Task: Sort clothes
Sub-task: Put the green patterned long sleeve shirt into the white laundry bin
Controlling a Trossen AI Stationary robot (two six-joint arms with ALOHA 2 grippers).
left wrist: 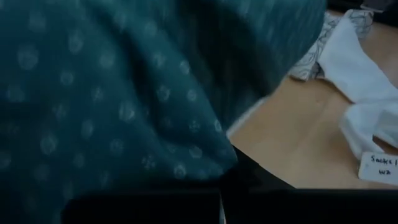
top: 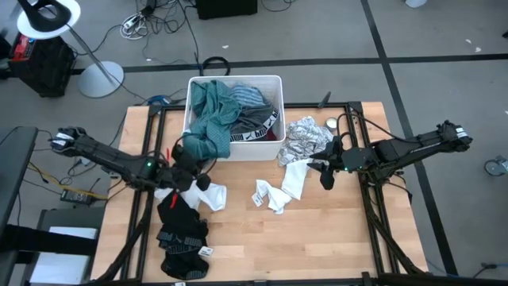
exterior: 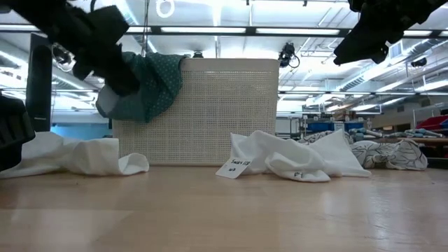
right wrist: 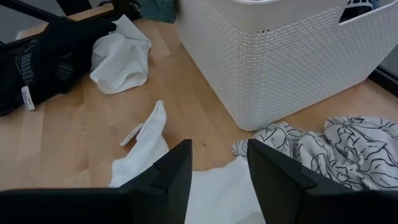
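Note:
A teal dotted garment (top: 210, 119) lies partly in the white tub (top: 274, 79) and hangs over its front-left wall (exterior: 150, 84). My left gripper (top: 193, 164) is shut at that hanging part. In the left wrist view the teal cloth (left wrist: 124, 93) fills most of the picture and covers the fingers. My right gripper (right wrist: 217, 168) stands open in the air above a white garment (top: 295, 181), touching nothing. A white-grey patterned garment (top: 305, 139) lies beside the tub. Grey and black clothes (top: 254, 123) lie in the tub. My left gripper is shut on the hanging part of the teal garment (exterior: 133, 87), outside the tub's front-left corner. It comes in slanting downward from the table's left side. The cloth covers the fingers, so layers and edge cannot be told. The garment's other end stays draped in the tub.
A pile of black clothes (top: 181, 230) lies near the table's front left, with a white cloth (top: 210, 196) beside it. White socks with a paper tag (top: 270, 195) lie at mid-table. Bare wood shows toward the near edge (top: 317, 246).

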